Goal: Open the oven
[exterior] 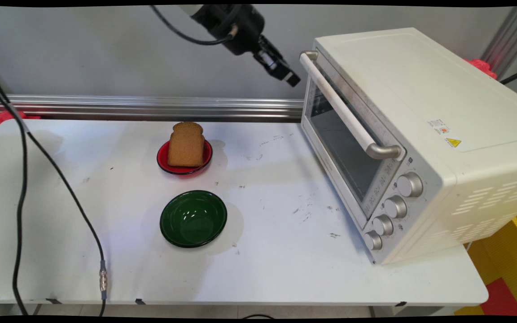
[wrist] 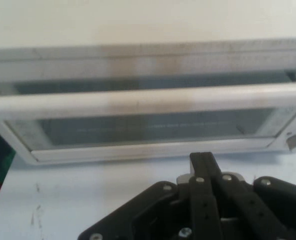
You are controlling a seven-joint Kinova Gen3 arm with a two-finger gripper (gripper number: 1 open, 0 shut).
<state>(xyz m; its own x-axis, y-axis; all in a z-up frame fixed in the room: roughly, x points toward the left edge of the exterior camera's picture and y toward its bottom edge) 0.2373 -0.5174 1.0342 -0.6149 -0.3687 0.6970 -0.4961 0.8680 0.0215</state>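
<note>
- Hand (exterior: 291, 79): raised high near the wall, just beside the far end of the oven handle (exterior: 348, 115), not visibly touching it; fingers drawn together in the hand view, nothing gripped.
- Toaster oven (exterior: 420, 134): standing on the right part of the counter (exterior: 285, 260), door shut, glass front angled toward the bowls; four knobs (exterior: 395, 207) in a column at its near right corner.
- Hand view: looking along the fingers at the shut door, handle bar running across the middle, well clear of the fingertips.
- Slice of bread (exterior: 186, 144): lying tilted in the red bowl (exterior: 164, 161), near the middle of the counter toward the wall.
- Green bowl (exterior: 193, 218): just in front of the red one, apart from it, holding nothing.
- State of things: door unopened, bread unmoved, green bowl unfilled.
- Open room: bare counter between the bowls and the oven front; broad free strip along the near edge.
- Edges: oven's right side overhanging close to the counter's right edge; metal rail (exterior: 151, 107) along the wall behind the bowls; black cables (exterior: 20, 179) hanging over the left part of the counter.
</note>
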